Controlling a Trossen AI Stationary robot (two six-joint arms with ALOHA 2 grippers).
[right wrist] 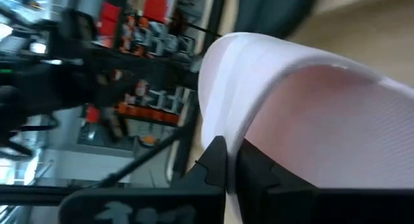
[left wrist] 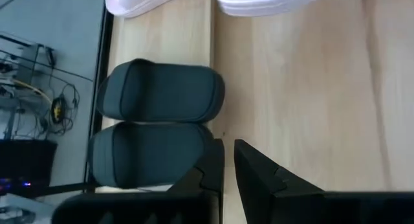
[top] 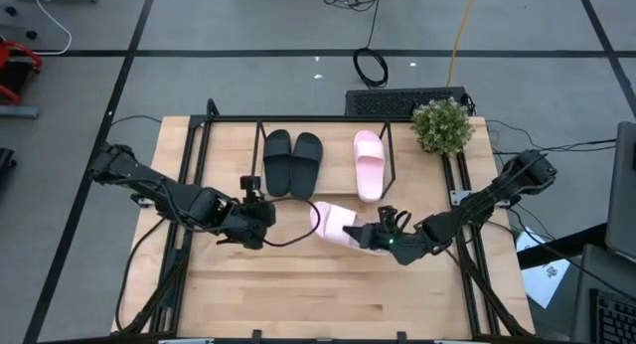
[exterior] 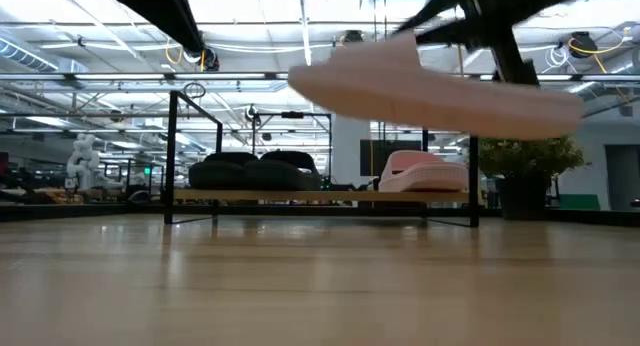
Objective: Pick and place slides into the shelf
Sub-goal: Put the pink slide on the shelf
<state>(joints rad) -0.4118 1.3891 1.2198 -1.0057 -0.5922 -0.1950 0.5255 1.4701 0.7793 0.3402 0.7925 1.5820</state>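
The shelf (top: 390, 150) stands at the table's far middle. On its board rest two black slides (top: 291, 163) side by side and one pink slide (top: 369, 163). They also show in the low view, the black pair (exterior: 255, 171) and the pink one (exterior: 420, 173). My right gripper (top: 373, 237) is shut on the second pink slide (top: 333, 225), in the air in front of the shelf. My left gripper (top: 256, 220) is shut and empty, just near of the black slides (left wrist: 158, 120). My right gripper pinches the pink slide's wide strap at its edge (right wrist: 223, 130); one finger (right wrist: 213, 160) is outside the strap and the other (right wrist: 262, 169) is under it. It comes in from the table's right. The slide (exterior: 430, 91) is lifted clear of the table, sole down and slightly tilted.
A potted plant (top: 442, 123) stands at the shelf's far right corner. Black frame rails (top: 184, 235) run along both sides of the table. A dark cable (top: 298, 235) loops between the two grippers. Bare wood lies toward the near edge (top: 318, 304).
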